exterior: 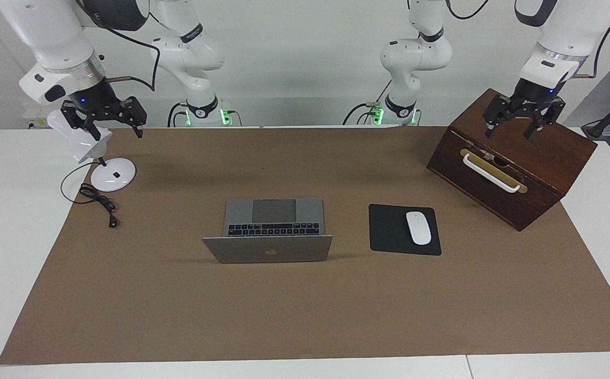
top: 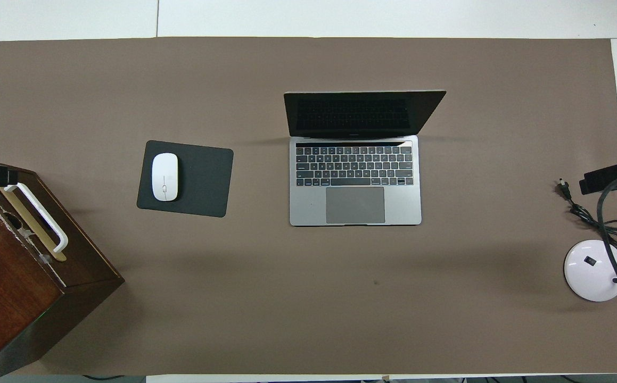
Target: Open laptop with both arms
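Laptop (exterior: pixel 268 231) mid-desk, lid already raised. Stiff, thin, slippery metal; hinge fragile, best gripped at lid's top edge, base pinned. Left claw (exterior: pixel 523 122) over wooden box (exterior: pixel 515 158), right claw (exterior: pixel 110 122) over lamp (exterior: pixel 112 173); both spread, empty.

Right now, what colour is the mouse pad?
Black mouse pad, clearest in the overhead view.

Bright, even light from overhead fills both views. Soft, faint shadows spread across the brown mat (exterior: pixel 305 305) beside the laptop (exterior: pixel 269 231) and wooden box (exterior: pixel 515 158). Focus is sharp, with no glare.
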You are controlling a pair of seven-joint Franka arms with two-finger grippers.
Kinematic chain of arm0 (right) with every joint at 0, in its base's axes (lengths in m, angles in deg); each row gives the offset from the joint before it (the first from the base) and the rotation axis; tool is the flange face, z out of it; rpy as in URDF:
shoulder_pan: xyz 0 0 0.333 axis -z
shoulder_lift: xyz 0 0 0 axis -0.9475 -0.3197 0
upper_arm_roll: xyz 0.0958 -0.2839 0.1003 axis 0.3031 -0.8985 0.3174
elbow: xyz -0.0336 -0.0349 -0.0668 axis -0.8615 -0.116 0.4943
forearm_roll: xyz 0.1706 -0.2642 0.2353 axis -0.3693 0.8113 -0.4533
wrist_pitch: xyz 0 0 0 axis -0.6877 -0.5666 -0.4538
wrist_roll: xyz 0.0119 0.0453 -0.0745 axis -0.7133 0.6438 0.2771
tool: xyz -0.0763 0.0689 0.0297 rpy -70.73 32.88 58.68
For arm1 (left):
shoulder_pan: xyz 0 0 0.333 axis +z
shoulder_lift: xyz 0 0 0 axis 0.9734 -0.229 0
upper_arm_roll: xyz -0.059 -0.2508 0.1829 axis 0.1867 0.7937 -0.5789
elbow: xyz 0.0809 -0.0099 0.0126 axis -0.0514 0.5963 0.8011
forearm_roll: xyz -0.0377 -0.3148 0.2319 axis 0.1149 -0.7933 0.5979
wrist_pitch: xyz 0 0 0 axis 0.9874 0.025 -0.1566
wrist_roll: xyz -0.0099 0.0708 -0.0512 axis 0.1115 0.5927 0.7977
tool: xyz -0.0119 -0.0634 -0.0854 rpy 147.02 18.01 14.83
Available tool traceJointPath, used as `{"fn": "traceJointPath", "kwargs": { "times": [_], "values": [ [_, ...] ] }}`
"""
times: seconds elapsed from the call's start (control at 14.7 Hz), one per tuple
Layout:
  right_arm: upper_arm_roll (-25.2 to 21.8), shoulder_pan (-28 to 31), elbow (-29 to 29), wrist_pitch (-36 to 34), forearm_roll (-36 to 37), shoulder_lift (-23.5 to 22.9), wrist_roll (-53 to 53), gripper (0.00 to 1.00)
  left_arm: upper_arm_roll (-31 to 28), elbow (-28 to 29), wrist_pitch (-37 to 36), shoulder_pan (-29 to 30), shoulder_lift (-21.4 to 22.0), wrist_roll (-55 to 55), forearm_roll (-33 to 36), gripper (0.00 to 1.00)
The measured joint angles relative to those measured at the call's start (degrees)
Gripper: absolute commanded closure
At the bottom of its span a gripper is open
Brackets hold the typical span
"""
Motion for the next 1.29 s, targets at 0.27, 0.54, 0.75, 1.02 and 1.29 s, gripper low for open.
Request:
{"fn": "traceJointPath", "kwargs": {
  "times": [0.27, 0.54, 0.75, 1.02, 1.29],
  "values": [
    [-0.14, 0.08, -0.23, -0.02, 0.00, -1.55, 0.00, 0.00, 0.39, -4.40, -4.64, 0.00, -1.20, 0.00, -0.01, 0.00],
    [-0.81, -0.84, 0.49, -0.41, 0.00, -2.25, 0.60, 0.00, 1.10, -9.95, -12.08, -0.03, -5.28, 0.00, -0.04, 0.00],
    [-2.87, -3.23, 1.57, -1.09, 0.00, -2.27, 2.90, 0.00, 1.59, -10.83, -12.38, -0.07, -8.03, 0.00, -0.33, 0.00],
    [-3.35, -3.64, 1.78, -1.11, -0.07, -2.28, 3.74, 0.00, 1.59, -10.40, -13.82, -0.07, -9.00, 0.01, -0.34, 0.00],
    [-3.35, -3.77, 1.92, -1.17, -0.11, -2.29, 6.32, 0.00, 1.42, -10.27, -14.17, -0.07, -8.99, 1.58, -0.33, 0.00]
  ]
}}
